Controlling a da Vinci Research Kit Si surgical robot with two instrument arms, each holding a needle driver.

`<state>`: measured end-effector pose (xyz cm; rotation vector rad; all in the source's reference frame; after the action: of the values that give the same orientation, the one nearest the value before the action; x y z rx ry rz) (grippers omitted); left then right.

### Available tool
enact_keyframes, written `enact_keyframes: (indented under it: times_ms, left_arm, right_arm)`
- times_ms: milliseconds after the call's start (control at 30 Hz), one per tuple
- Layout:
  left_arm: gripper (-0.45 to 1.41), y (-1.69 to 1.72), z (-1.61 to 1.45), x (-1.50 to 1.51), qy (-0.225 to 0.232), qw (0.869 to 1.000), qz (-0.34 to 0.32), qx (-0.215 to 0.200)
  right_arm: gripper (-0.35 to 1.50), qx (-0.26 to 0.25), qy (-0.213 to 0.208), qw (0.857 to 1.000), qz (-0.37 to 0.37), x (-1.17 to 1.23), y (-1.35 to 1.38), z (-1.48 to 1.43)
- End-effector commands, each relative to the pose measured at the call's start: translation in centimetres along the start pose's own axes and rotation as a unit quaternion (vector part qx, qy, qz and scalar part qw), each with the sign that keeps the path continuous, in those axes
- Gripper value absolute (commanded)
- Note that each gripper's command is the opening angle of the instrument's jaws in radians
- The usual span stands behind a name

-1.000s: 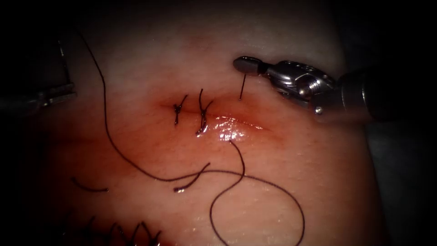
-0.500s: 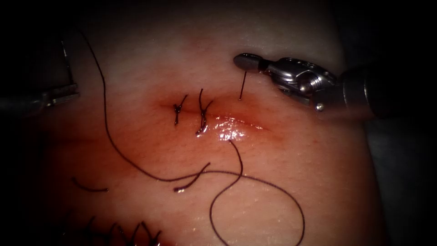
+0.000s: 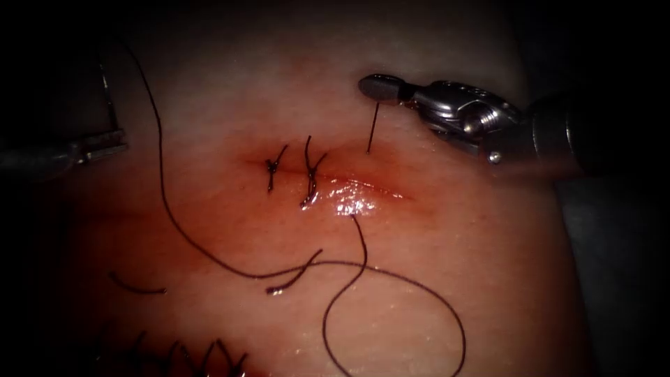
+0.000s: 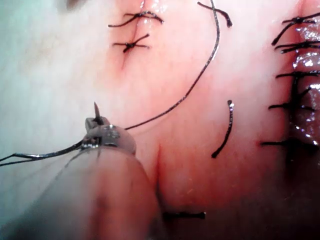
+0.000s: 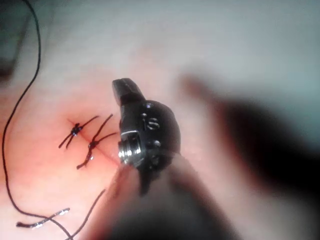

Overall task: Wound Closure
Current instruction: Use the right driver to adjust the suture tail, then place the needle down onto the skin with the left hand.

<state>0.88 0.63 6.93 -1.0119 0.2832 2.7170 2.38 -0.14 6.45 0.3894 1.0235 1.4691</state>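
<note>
The tissue [image 3: 230, 98] carries a cut [image 3: 391, 192] with two tied stitches [image 3: 272, 169] on its left part and red fluid [image 3: 352, 202] glistening beside them. My right tool [image 3: 380, 89] hangs above the cut's right part, shut on the thread tail [image 3: 373, 129] that rises straight out of the tissue. Below the cut the thread [image 3: 363, 244] leaves the tissue, loops wide and runs left. At the far left my left tool [image 3: 105, 143] is shut on the curved needle [image 3: 108, 98] near its tip, clear of the tissue; its tip [image 4: 95, 107] pokes past the jaws.
Two loose cut ends of thread [image 3: 139, 287] [image 3: 293, 278] lie on the tissue below the cut. A row of older stitches [image 3: 188, 352] runs along the near edge, also seen as stitches [image 4: 295, 75] beside the left tool.
The right tool has lifted slightly with the thread tail, so more of the tail shows between jaws and tissue. The left tool has edged slightly to the right.
</note>
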Motion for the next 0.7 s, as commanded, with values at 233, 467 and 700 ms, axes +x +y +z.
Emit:
enact_keyframes:
  times_ms: [233,467,700]
  left_arm:
    - [-0.45,0.07,0.22,0.01,0.000,1.000,0.005,-0.007]
    - [-0.45,0.10,0.47,0.01,0.005,1.000,0.004,-0.012]
    - [-0.45,0.10,0.84,0.01,0.013,1.000,0.000,-0.010]
  right_arm:
    - [-0.33,0.012,0.012,0.998,-0.063,-0.03,-0.04,0.05]
    - [1.48,0.039,0.076,0.990,-0.117,0.21,0.00,-0.17]
    - [1.47,0.070,0.117,0.984,-0.117,0.70,0.10,-0.68]
